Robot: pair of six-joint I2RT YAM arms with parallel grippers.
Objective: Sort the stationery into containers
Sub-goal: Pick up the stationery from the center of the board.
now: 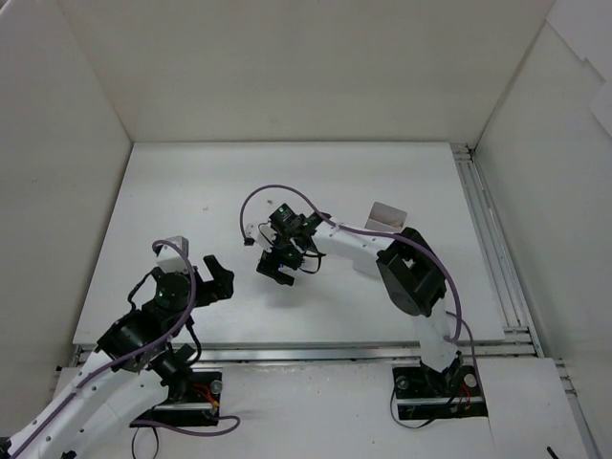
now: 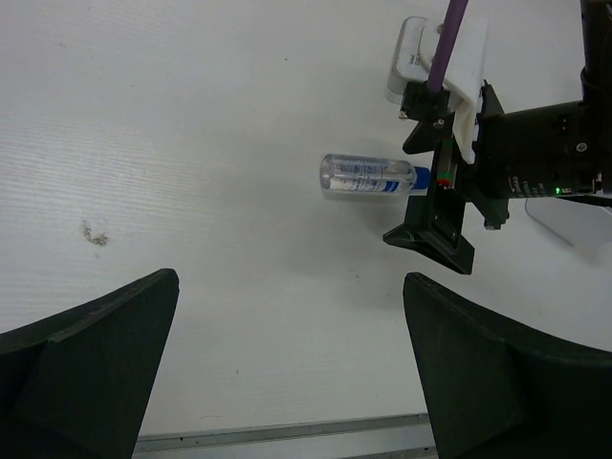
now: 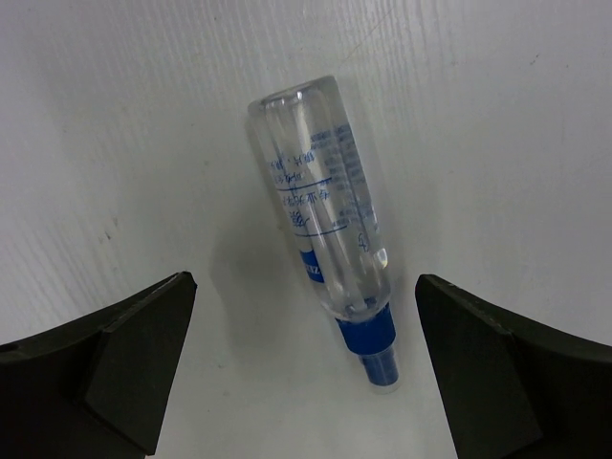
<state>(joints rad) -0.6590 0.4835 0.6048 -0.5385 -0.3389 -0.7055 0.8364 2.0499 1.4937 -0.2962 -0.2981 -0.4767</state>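
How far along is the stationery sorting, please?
Done: nothing can be confirmed; the white box is partly hidden behind the right arm, its contents unseen. In hand: the right gripper hovers open over the clear tube, which lies on the table, not yet gripped. The left gripper is open and holds nothing. Left: grip the tube and take it to the box. No other stationery shows.

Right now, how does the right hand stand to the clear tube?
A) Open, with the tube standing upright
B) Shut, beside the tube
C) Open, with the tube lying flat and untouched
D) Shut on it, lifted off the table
C: the tube lies on its side on the table, and the right hand is open, its fingers spread wide and clear of it.
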